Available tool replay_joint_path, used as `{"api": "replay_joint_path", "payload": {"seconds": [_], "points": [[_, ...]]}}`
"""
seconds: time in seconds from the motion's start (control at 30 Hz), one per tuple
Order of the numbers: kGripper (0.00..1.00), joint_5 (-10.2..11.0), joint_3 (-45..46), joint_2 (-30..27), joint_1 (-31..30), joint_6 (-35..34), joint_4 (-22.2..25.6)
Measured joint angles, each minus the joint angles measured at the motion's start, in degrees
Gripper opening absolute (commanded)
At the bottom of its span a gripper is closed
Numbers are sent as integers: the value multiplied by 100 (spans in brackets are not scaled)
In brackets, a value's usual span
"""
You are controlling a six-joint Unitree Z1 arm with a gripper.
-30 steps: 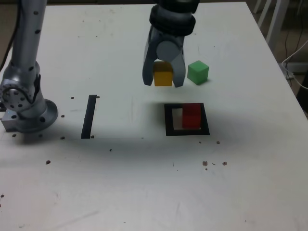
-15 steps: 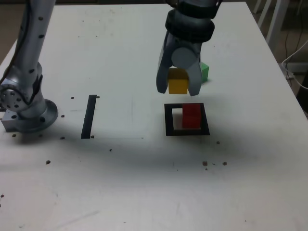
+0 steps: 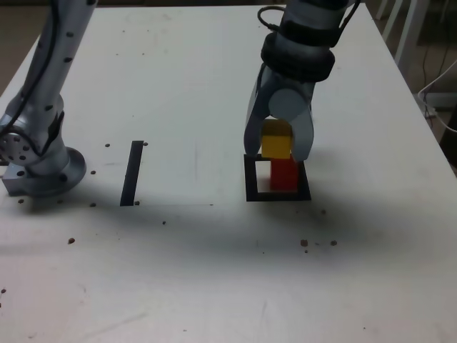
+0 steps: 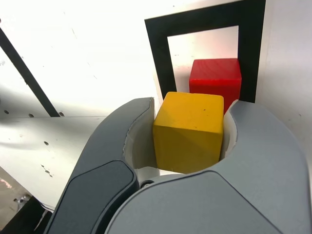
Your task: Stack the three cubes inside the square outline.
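Pincer [image 4: 189, 129] clamps the yellow cube [image 4: 188, 132] between its fingertips, red cube [image 4: 216, 78] just beyond them.

Yellow cube [image 4: 188, 132]: clamped in tool [image 4: 183, 134], above counter [image 3: 193, 271]. Red cube [image 3: 284, 176]: inside square outline [image 3: 253, 187], toward its right side in exterior view. Outline: black frame, white interior, flat.
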Motion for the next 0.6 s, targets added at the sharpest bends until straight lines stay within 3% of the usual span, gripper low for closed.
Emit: {"api": "replay_joint_path", "payload": {"seconds": [0.6], "points": [[28, -107, -99, 163, -59, 5, -53]]}}
